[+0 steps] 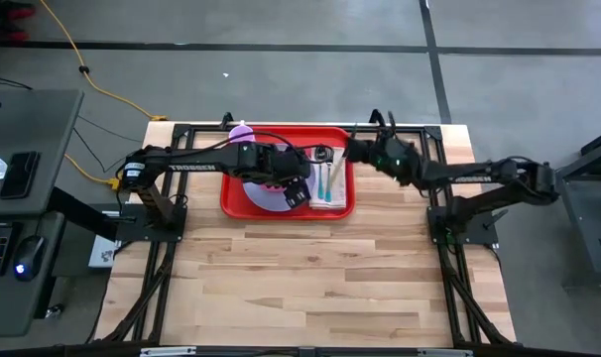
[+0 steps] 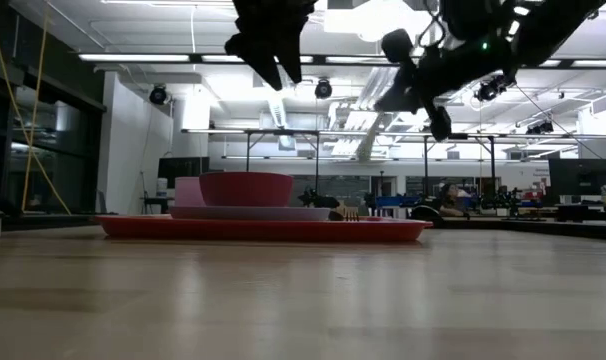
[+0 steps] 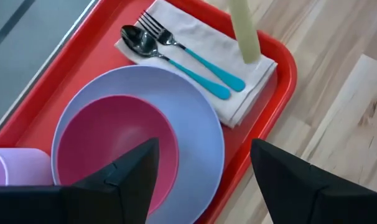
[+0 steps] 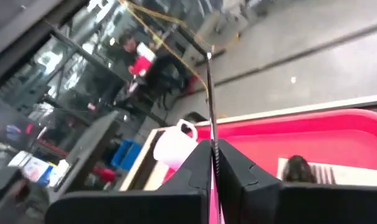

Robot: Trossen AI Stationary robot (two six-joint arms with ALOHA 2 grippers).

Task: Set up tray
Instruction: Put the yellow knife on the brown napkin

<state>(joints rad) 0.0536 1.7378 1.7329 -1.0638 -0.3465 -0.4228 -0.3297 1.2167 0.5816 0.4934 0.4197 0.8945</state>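
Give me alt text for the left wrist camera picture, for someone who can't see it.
A red tray on a wooden table holds a lavender plate with a pink bowl on it. Beside the plate lie a teal-handled spoon and fork on a white napkin. The left pincer hangs open above the plate.

The left arm is stretched from the left side toward the table's middle, and its gripper (image 1: 299, 188) is held in the air, pointed downward, with the fingers (image 3: 123, 177) spread wide and nothing between them. The right arm is reached in from the right side, and its gripper (image 1: 355, 149) is raised, with the fingers (image 4: 195, 171) pressed together.
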